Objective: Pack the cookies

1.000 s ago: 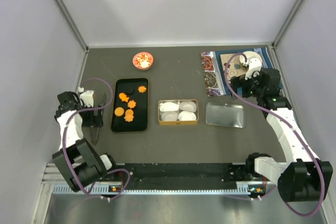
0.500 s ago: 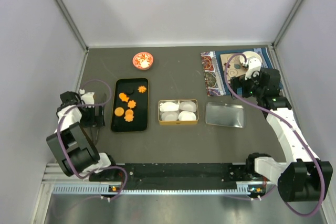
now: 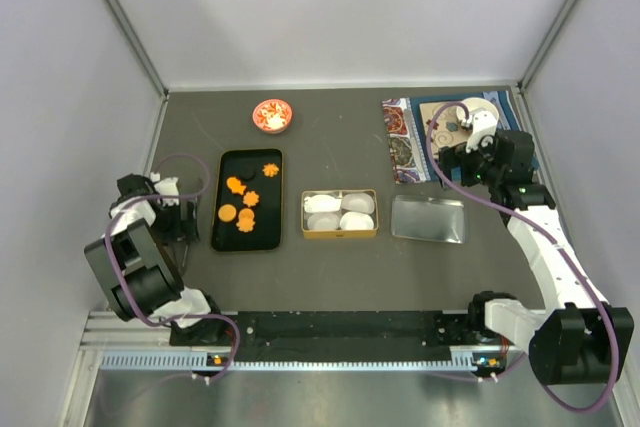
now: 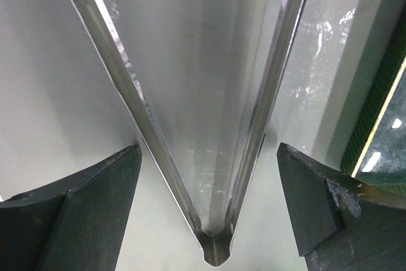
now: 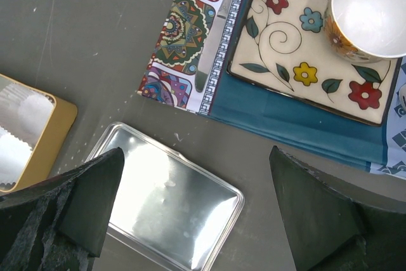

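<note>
- Cookies (image 3: pixel 246 199) lie on the black tray (image 3: pixel 262 237), just left of the tin (image 3: pixel 340 235) and its paper cups (image 3: pixel 355 220); none looks packed.
- Left claw (image 4: pixel 208 150) stands apart, astride the tongs (image 4: pixel 124 87) near their bend. A squeeze that close to the bend might barely close the tips, or the slick metal could twist out.
- Pinched hard, a thin cookie could crack or skid off the tray.
- Right claw (image 5: pixel 196 157), apart and empty, hangs over the place mat, behind the lid (image 5: pixel 171 214); fitted too early, that lid would block the tin.
</note>
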Controlling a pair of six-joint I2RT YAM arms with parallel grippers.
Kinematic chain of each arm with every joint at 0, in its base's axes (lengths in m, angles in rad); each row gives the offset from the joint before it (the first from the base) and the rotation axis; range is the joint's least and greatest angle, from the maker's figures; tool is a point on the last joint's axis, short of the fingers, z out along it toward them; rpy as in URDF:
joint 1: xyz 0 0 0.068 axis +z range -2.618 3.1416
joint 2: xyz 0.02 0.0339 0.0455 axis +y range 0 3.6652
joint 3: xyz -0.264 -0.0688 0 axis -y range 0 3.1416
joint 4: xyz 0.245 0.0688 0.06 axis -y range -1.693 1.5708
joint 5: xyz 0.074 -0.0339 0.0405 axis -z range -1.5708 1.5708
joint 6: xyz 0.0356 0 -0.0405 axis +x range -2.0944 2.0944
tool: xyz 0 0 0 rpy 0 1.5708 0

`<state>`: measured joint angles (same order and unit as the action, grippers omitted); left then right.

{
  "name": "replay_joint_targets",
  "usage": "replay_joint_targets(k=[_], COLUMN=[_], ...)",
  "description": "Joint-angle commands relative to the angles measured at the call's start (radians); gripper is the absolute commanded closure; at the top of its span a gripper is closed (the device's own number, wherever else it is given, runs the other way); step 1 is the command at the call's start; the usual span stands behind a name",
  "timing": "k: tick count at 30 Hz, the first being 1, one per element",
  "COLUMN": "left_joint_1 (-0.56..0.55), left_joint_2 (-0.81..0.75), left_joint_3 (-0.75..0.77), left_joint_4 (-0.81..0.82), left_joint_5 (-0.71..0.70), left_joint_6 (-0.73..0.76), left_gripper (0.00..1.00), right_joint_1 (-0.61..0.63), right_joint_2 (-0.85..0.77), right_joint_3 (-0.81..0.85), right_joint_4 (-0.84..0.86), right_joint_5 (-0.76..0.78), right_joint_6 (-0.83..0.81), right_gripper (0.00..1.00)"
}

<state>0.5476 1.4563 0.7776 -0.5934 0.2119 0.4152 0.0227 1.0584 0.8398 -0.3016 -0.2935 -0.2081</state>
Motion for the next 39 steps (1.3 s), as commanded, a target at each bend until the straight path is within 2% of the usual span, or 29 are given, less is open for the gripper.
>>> replay_joint_targets(k=[1, 16, 28, 35, 38, 39], left_joint_1=[0.005, 0.0, -0.077, -0.084, -0.083, -0.083], left_joint_2=[0.03, 0.099, 0.108, 0.142, 0.138, 0.136], left_joint_3=[0.015, 0.032, 0.009, 0.005, -0.001, -0.003], left_joint_4=[0.052, 0.046, 0.075, 0.086, 0.086, 0.084], left_joint_5=[-0.017, -0.065, -0.149, -0.17, -0.175, -0.174], left_joint_6=[-0.009, -0.006, -0.015, -0.007, -0.001, 0.0], left_gripper=[0.06, 0.09, 0.13, 0.21, 0.3, 0.36], right_joint_1=[-0.01, -0.012, -0.01, -0.01, -0.012, -0.01], right_joint_2=[-0.017, -0.026, -0.028, -0.029, -0.029, -0.031], right_joint_3=[0.044, 0.044, 0.044, 0.044, 0.044, 0.044], right_joint_4=[0.015, 0.015, 0.015, 0.015, 0.015, 0.015], right_joint_5=[-0.021, -0.027, -0.033, -0.035, -0.033, -0.033], right_joint_6=[-0.011, -0.011, -0.013, -0.011, -0.011, -0.011], right_gripper=[0.01, 0.01, 0.01, 0.01, 0.01, 0.01])
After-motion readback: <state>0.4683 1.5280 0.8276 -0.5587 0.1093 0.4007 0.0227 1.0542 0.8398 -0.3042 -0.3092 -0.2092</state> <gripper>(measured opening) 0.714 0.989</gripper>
